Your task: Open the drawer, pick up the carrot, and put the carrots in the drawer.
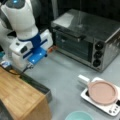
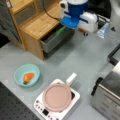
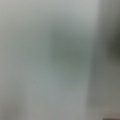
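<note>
The drawer [image 2: 53, 40] is standing pulled out from the wooden cabinet [image 2: 40, 23], its grey front facing a front view's bottom right, and a green toy vegetable [image 2: 60, 30] is lying in it near the back. In a front view the same drawer [image 1: 37, 86] is showing as a dark tray jutting out past the wooden top [image 1: 17, 96]. The carrot [image 2: 28, 77] is lying in a teal bowl [image 2: 35, 71] on the grey table [image 2: 82, 57], well apart from the drawer, towards a front view's bottom left. The gripper [image 2: 82, 29] is hanging over the table just beside the drawer's far end, at a front view's top; whether its fingers are spread or pressed together I cannot tell. In a front view the arm's white and blue wrist [image 1: 32, 47] is hovering beside a silver toaster oven [image 1: 87, 37]. A white hotplate [image 2: 41, 106] carrying a pink pan [image 2: 57, 97] is sitting near a front view's bottom. The wrist view is showing only a pale grey blur.
</note>
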Tool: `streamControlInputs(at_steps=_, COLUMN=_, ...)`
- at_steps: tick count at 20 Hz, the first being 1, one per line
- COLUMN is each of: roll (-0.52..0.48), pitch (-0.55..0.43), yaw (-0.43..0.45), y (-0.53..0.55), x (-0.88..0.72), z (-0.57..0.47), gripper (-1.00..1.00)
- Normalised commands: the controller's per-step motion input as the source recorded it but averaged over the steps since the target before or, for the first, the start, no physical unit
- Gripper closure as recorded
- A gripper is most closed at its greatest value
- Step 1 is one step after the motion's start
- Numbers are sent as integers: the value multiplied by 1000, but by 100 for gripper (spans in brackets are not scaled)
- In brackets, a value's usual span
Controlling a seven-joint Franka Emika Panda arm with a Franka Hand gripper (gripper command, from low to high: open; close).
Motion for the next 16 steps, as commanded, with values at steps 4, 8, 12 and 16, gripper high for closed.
streamControlInputs(at_steps=4, roll=-15, pitch=-105, yaw=172, y=-139, x=-9, z=-69, gripper=-100)
streamControlInputs(at_steps=8, roll=16, pitch=-56, yaw=166, y=-212, x=46, z=-14, gripper=-100)
streamControlInputs(at_steps=12, roll=-1, pitch=-25, yaw=105, y=-258, x=122, z=49, gripper=-100)
streamControlInputs(at_steps=16, roll=32, pitch=-11, yaw=76, y=-264, x=199, z=77, gripper=-100)
